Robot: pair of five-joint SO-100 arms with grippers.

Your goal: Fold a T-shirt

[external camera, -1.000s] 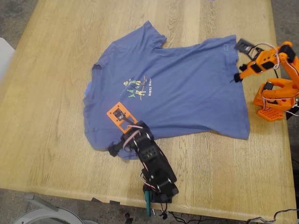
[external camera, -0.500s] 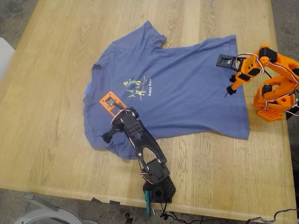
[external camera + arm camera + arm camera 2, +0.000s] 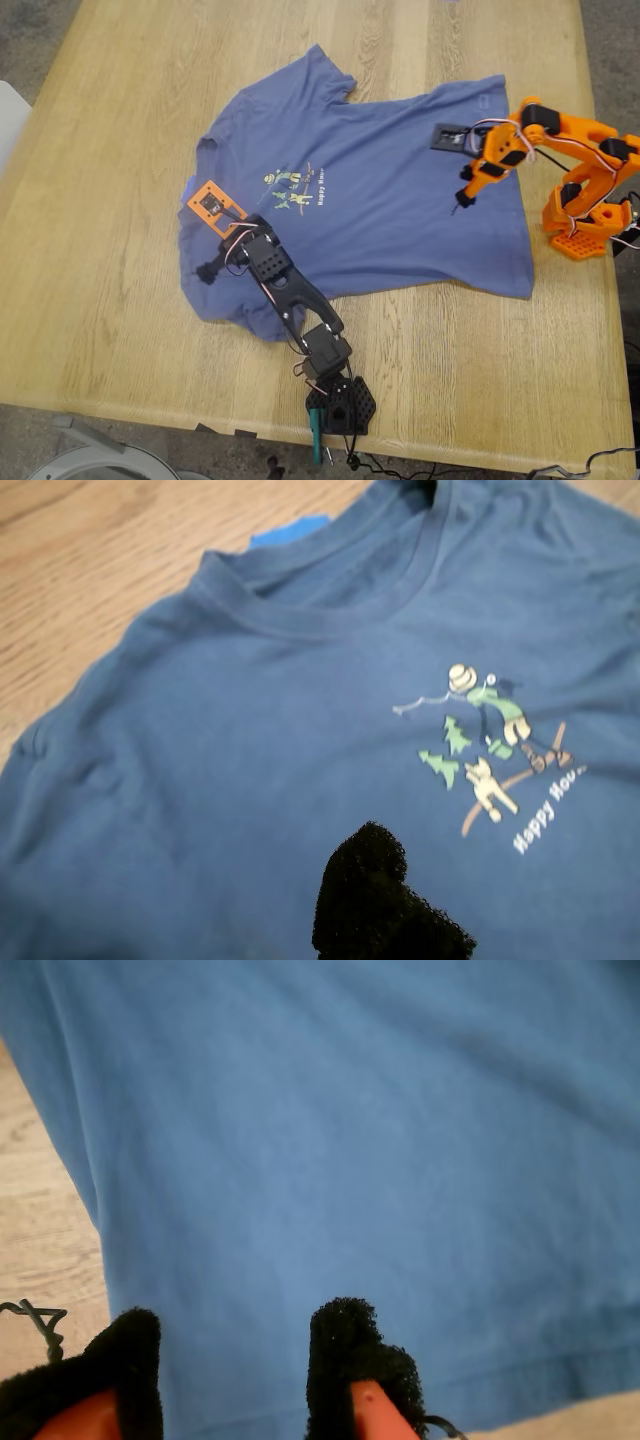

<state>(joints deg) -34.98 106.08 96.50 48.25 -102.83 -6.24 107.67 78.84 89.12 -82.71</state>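
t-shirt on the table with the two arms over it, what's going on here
A slate-blue T-shirt lies spread flat and unfolded on a wooden table. My first gripper, on the black arm, hangs over the chest near the collar and the cartoon print. My second gripper, on the orange arm, has its fingers apart above the plain fabric near the hem. Neither holds any cloth, so no fold has begun.
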